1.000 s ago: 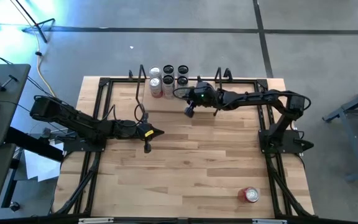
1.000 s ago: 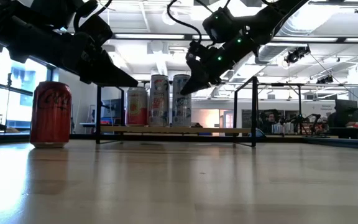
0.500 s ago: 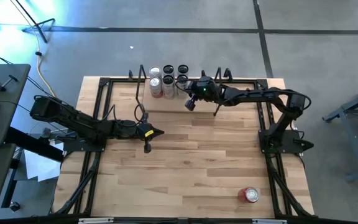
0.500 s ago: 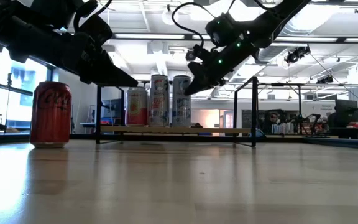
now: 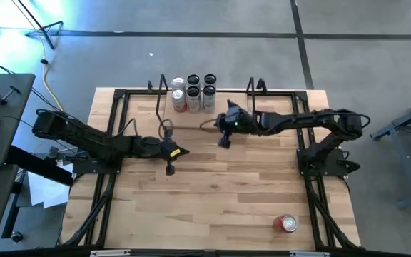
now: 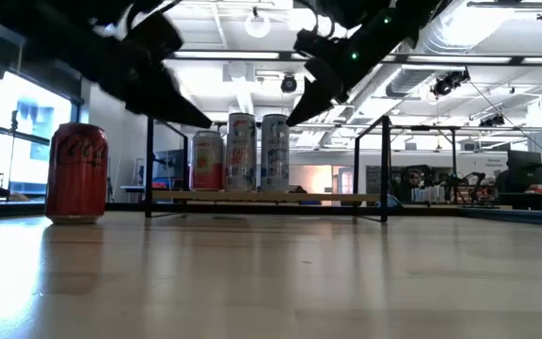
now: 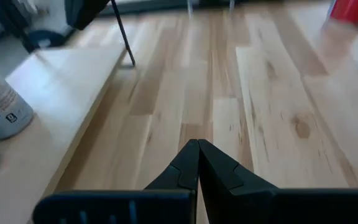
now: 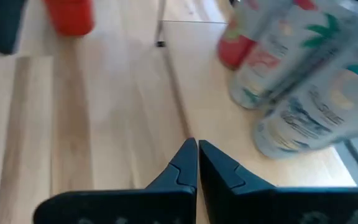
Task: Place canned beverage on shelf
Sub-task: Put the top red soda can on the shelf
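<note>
Both arms are hovering empty: the left pincer (image 5: 168, 169) and right pincer (image 5: 223, 142) are closed on nothing. The red can (image 5: 288, 223) is sitting alone near the table's (image 5: 212, 193) front edge, well apart from the shelf (image 5: 277, 107), probably awaiting pickup.

high: straight down, whole table | low: tabletop level, facing shelf (image 6: 266, 198) — both share its cans (image 5: 193, 91) | wrists: close, forward
</note>
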Robot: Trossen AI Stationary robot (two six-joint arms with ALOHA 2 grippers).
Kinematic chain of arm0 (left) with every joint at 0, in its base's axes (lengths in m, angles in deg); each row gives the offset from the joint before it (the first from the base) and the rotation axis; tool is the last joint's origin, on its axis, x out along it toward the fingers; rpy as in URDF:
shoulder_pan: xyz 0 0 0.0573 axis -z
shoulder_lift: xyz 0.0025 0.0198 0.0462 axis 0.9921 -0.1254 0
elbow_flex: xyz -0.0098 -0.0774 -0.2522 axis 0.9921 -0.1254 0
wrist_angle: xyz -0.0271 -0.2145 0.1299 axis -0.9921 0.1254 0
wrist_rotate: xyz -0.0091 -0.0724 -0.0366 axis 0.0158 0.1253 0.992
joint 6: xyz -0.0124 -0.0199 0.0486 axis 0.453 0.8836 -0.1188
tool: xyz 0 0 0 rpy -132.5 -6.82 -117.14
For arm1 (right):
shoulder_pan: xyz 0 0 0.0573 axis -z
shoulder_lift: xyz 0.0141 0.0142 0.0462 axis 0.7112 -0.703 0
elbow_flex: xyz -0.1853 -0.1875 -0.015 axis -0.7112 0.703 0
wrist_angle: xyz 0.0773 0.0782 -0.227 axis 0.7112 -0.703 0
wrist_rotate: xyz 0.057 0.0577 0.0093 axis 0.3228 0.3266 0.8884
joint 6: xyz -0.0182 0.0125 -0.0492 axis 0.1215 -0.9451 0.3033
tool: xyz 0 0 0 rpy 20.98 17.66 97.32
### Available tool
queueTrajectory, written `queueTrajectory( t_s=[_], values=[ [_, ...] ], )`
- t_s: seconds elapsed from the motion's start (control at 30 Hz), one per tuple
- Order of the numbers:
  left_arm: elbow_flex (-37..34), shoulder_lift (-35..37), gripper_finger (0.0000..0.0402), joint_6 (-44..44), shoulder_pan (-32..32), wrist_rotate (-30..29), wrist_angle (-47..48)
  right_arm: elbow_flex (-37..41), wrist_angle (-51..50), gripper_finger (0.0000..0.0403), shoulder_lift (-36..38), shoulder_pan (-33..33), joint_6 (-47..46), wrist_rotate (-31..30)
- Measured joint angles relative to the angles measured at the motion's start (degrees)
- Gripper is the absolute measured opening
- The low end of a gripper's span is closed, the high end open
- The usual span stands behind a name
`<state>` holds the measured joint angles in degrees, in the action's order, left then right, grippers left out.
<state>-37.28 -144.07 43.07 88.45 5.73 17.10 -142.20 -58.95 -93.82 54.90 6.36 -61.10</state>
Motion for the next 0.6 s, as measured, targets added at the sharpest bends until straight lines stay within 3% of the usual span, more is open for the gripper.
queueTrajectory(
  t_s=[0.2, 0.37, 0.6],
  values=[
    [18.9, 1.1, 0.0000, 4.7, 0.0, 0.0, 37.3, 0.0, -0.1, 0.0000, -0.1, -4.3, 1.3, -0.9],
    [31.5, 0.7, 0.0005, 15.5, 0.2, 2.4, 64.0, 0.0, -0.9, 0.0000, -0.1, -8.5, 1.2, -0.8],
    [38.1, 0.7, 0.0071, 31.7, 3.0, 2.9, 83.6, 6.5, 6.8, 0.0000, 0.2, -12.1, 1.0, -0.6]
  ],
)
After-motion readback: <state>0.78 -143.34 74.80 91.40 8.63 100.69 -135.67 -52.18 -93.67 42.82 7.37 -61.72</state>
